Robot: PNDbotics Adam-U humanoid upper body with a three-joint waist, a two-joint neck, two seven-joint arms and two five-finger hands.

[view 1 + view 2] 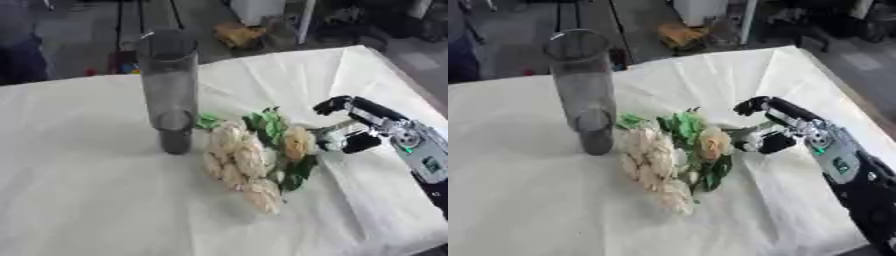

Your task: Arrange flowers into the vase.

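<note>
A tall clear glass vase [169, 85] stands upright on the white cloth, left of centre. A bunch of cream flowers [241, 160] with green leaves lies on the cloth just right of the vase base. One pale yellow bloom [297, 142] sits at the bunch's right side. My right hand [359, 127] reaches in from the right, its fingers curved over the stems beside that bloom and its thumb below; nothing is visibly clasped. The stems under the hand are mostly hidden. My left hand shows in neither view.
The white cloth [87, 200] covers the table, with folds at the far right corner. Beyond the far edge are a floor, a yellowish object [238, 34] and metal stand legs. The table's right edge runs close behind my right forearm [859, 180].
</note>
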